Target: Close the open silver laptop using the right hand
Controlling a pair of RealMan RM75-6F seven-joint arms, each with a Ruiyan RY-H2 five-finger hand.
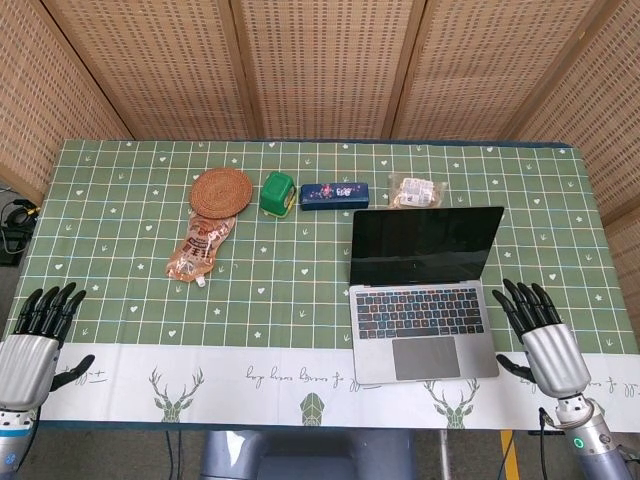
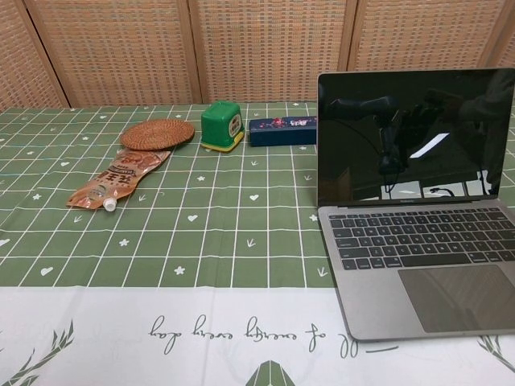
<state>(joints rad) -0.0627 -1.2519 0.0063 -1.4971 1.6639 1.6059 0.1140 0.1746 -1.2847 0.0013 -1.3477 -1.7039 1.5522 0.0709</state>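
Head view: right hand (image 1: 541,335), fingers spread, empty, at laptop's (image 1: 424,300) 3 o'clock; a hard push could slam the lid.

From the chest we see the silver laptop (image 2: 418,241) standing open at the right of the table (image 2: 161,322), its dark screen upright and facing us, its keyboard and trackpad on the green checked cloth and the white strip at the near edge. Toward the far side we find a round woven coaster (image 2: 158,133), a green box (image 2: 222,125) and a dark blue case (image 2: 282,131) in a row. A crumpled orange pouch (image 2: 117,178) lies just in front of the coaster.
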